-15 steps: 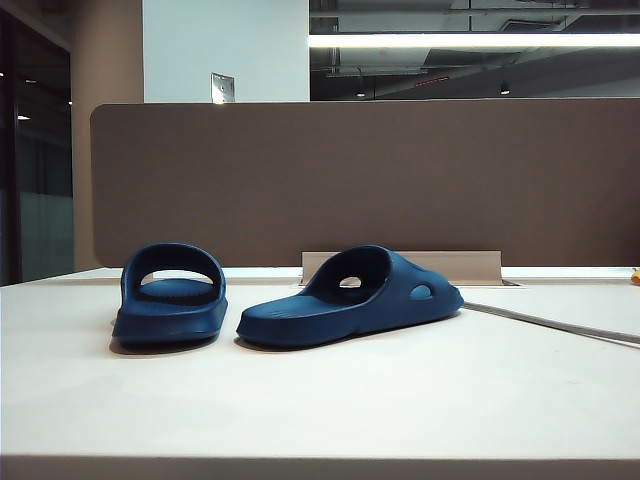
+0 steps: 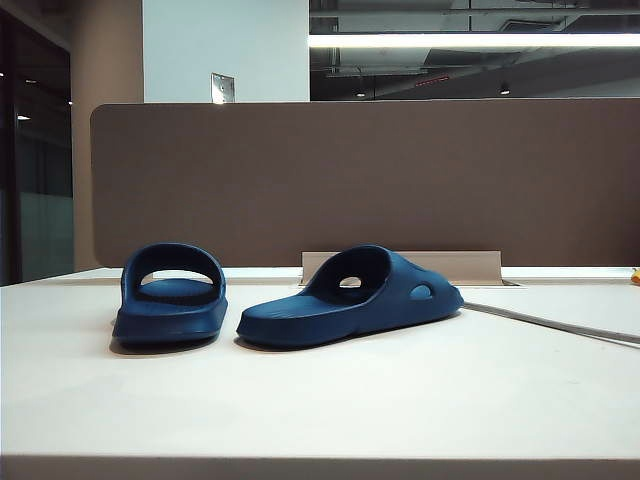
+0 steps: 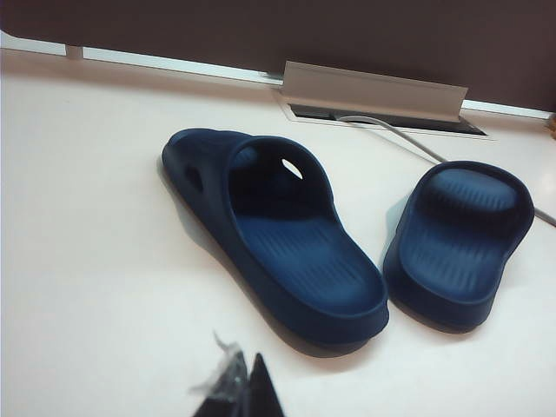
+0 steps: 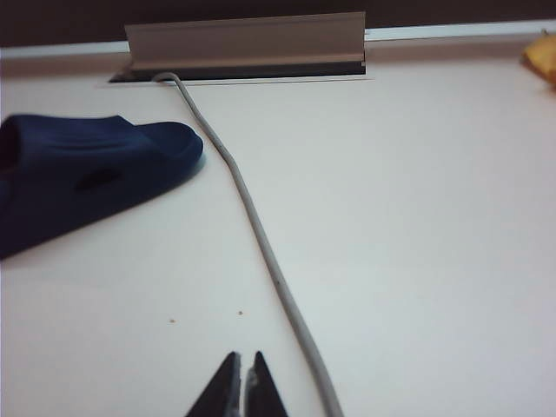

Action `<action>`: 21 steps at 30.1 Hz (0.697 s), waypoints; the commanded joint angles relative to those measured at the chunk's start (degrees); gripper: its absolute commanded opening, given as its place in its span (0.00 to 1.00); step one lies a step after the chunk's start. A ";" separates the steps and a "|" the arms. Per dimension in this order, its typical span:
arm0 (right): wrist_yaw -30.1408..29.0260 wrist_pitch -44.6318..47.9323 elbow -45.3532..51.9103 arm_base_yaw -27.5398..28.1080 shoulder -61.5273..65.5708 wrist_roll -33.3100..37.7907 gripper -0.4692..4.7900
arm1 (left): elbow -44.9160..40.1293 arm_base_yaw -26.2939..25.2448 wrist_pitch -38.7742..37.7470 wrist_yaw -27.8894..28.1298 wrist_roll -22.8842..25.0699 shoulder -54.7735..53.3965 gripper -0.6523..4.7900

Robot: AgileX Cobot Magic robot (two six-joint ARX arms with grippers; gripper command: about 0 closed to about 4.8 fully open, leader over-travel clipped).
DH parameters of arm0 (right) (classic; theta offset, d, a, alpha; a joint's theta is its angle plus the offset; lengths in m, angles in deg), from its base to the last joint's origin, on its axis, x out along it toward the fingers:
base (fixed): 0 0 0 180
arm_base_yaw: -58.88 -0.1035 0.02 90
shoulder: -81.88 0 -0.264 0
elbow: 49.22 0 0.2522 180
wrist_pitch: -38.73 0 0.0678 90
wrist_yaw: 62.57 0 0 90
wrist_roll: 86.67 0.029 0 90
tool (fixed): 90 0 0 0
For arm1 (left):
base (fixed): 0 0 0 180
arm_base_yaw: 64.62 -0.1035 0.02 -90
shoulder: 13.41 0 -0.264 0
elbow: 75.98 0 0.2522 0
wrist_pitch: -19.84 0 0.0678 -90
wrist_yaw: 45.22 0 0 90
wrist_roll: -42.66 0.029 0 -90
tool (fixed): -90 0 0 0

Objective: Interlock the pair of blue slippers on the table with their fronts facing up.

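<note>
Left gripper (image 3: 241, 382), right gripper (image 4: 242, 382) closed — cream table (image 2: 400, 400).

A brown divider panel (image 2: 365, 180) stands along the desk's far edge. Behind it rise a pale wall (image 2: 225, 50) and a dark ceiling with a long lit strip light (image 2: 470, 40). Dark windows (image 2: 35, 150) lie left.

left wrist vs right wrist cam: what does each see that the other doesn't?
Left wrist only: both blue slippers side by side, the strapped slipper and the second slipper, plus the shut left gripper.

Right wrist only: the shut right gripper, a yellow object at the frame edge, and the grey cable's long run toward the gripper.

Both: the table, the cable slot cover, the brown divider and the cable's start.
</note>
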 commanded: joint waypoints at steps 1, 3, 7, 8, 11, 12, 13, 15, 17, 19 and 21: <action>-0.11 0.83 0.04 -0.09 0.04 8.07 0.13 | 0.11 0.00 0.31 0.11 0.44 -0.04 0.11; -0.13 0.83 0.04 -0.09 0.04 11.08 0.13 | 0.13 0.00 0.31 0.09 0.44 -0.04 0.11; -0.81 0.83 0.04 -0.09 0.04 16.48 0.13 | 0.11 0.00 0.31 0.11 0.44 -0.04 0.11; -1.62 0.85 0.04 -0.07 0.04 17.27 0.13 | 0.11 0.00 0.31 0.11 0.44 -0.04 0.11; -4.15 1.27 0.04 -0.09 0.04 18.16 0.13 | 0.11 0.00 0.31 0.11 0.44 -0.04 0.11; -4.63 1.64 0.04 -0.09 0.04 18.60 0.13 | 0.11 0.00 0.33 0.11 0.44 -0.04 0.11; -5.46 2.01 0.04 -0.09 0.04 19.28 0.13 | 0.11 0.00 0.33 0.11 0.44 -0.04 0.11; -7.91 2.71 -0.04 -0.09 0.04 19.91 0.13 | 0.11 0.00 0.33 0.09 0.44 -0.04 0.11; -8.92 2.32 -0.72 -0.11 0.04 21.31 0.13 | 0.13 0.00 0.33 0.09 0.44 -0.04 0.11; -7.89 0.85 -2.49 -0.11 0.04 22.40 0.12 | 0.11 0.00 0.33 0.11 0.44 -0.04 0.11; -4.61 -1.27 -5.86 -0.11 0.07 22.40 0.12 | 0.11 0.00 0.33 0.09 0.44 -0.04 0.11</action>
